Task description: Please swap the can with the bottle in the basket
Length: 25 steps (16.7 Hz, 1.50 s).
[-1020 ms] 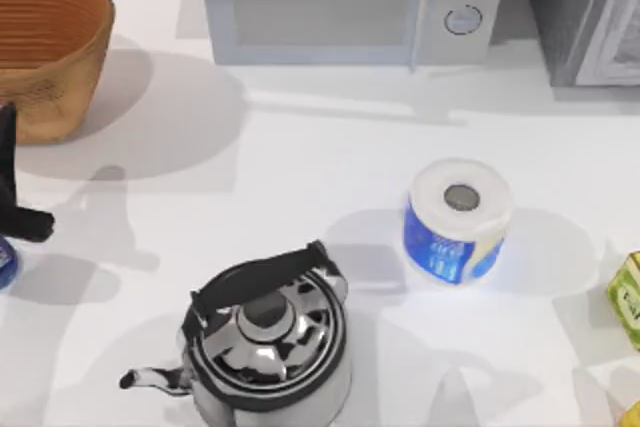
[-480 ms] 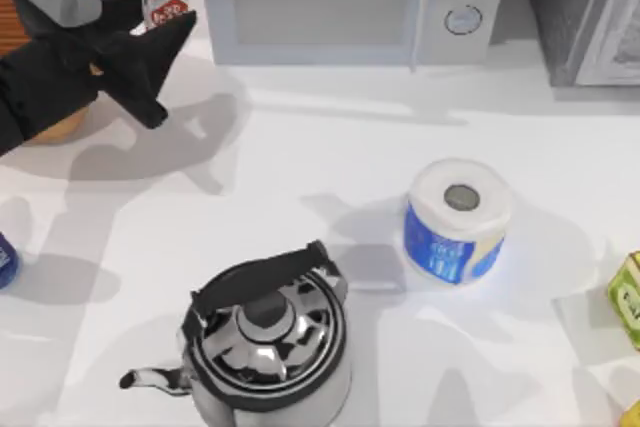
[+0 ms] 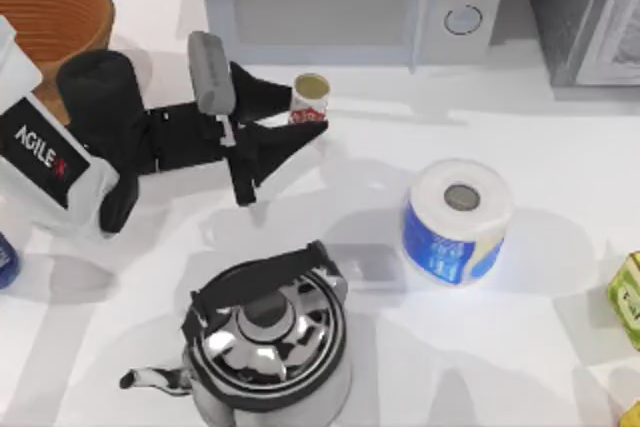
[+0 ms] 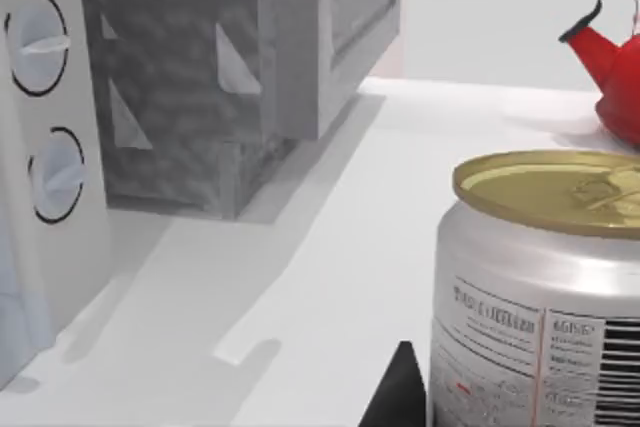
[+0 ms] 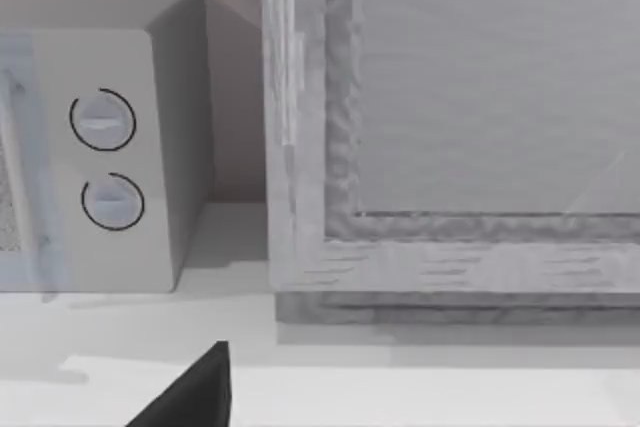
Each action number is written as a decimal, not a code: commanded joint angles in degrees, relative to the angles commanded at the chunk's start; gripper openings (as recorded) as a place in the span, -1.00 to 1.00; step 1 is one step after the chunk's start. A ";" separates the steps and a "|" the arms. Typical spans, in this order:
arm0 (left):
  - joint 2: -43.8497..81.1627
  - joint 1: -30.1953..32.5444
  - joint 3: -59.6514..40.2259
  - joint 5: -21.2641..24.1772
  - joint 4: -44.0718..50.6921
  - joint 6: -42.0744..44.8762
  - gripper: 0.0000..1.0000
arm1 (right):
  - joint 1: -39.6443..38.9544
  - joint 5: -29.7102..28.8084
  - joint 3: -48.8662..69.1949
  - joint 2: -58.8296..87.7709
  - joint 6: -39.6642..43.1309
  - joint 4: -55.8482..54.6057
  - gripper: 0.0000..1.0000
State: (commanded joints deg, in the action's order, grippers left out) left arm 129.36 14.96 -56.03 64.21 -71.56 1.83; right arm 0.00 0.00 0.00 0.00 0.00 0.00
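Red-and-white labelled can with a dull gold top (image 3: 310, 99) stands upright, pinched between the left gripper's (image 3: 302, 114) black fingers, near the worktop's back edge, well right of the orange-brown wicker basket (image 3: 50, 17).

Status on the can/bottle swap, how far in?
Done: the can is out of the basket, held by the left gripper over the table in front of the microwave. In hand: carrying it, not yet released. Left: set the can down, then move the bottle, at the table's left edge, into the basket.
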 joint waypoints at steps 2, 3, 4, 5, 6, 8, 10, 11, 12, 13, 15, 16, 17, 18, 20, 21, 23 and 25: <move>7.00 1.55 -3.14 4.21 -3.98 0.03 -1.00 | 0.00 0.00 0.00 0.00 0.00 0.00 1.00; 9.77 2.23 -4.37 5.94 -5.57 0.04 -1.00 | 0.00 0.00 0.00 0.00 0.00 0.00 1.00; 11.88 2.87 -5.22 7.38 -6.82 0.04 -1.00 | 0.00 0.00 0.00 0.00 0.00 0.00 1.00; 13.36 3.42 -5.73 8.50 -7.74 0.02 -1.00 | 0.00 0.00 0.00 0.00 0.00 0.00 1.00; 14.27 3.82 -6.00 9.26 -8.33 0.01 -1.00 | 0.00 0.00 0.00 0.00 0.00 0.00 1.00; 14.65 4.01 -6.09 9.61 -8.59 0.00 -1.00 | 0.00 0.00 0.00 0.00 0.00 0.00 1.00; 14.65 4.01 -6.09 9.61 -8.59 0.00 -1.00 | 0.00 0.00 0.00 0.00 0.00 0.00 1.00; 14.65 4.01 -6.09 9.61 -8.59 0.00 -1.00 | 0.00 0.00 0.00 0.00 0.00 0.00 1.00; 14.65 4.01 -6.09 9.61 -8.59 0.00 -1.00 | 0.00 0.00 0.00 0.00 0.00 0.00 1.00; 14.65 4.01 -6.09 9.61 -8.59 0.00 -0.85 | 0.00 0.00 0.00 0.00 0.00 0.00 1.00; 14.65 4.01 -6.09 9.61 -8.59 0.00 -0.55 | 0.00 0.00 0.00 0.00 0.00 0.00 1.00; 14.65 4.01 -6.09 9.61 -8.59 0.00 -0.40 | 0.00 0.00 0.00 0.00 0.00 0.00 1.00; 14.65 4.01 -6.09 9.61 -8.59 0.00 -0.25 | 0.00 0.00 0.00 0.00 0.00 0.00 1.00; 14.65 4.01 -6.09 9.61 -8.59 0.00 -0.10 | 0.00 0.00 0.00 0.00 0.00 0.00 1.00; 14.65 4.01 -6.09 9.61 -8.59 0.00 0.21 | 0.00 0.00 0.00 0.00 0.00 0.00 1.00; 14.65 4.01 -6.09 9.61 -8.59 0.00 0.36 | 0.00 0.00 0.00 0.00 0.00 0.00 1.00; 14.65 4.01 -6.09 9.61 -8.59 0.00 0.66 | 0.00 0.00 0.00 0.00 0.00 0.00 1.00; 14.65 4.01 -6.09 9.61 -8.59 0.00 0.96 | 0.00 0.00 0.00 0.00 0.00 0.00 1.00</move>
State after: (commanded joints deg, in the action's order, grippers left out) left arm 144.01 18.97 -62.12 73.82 -80.15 1.82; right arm 0.00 0.00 0.00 0.00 0.00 0.00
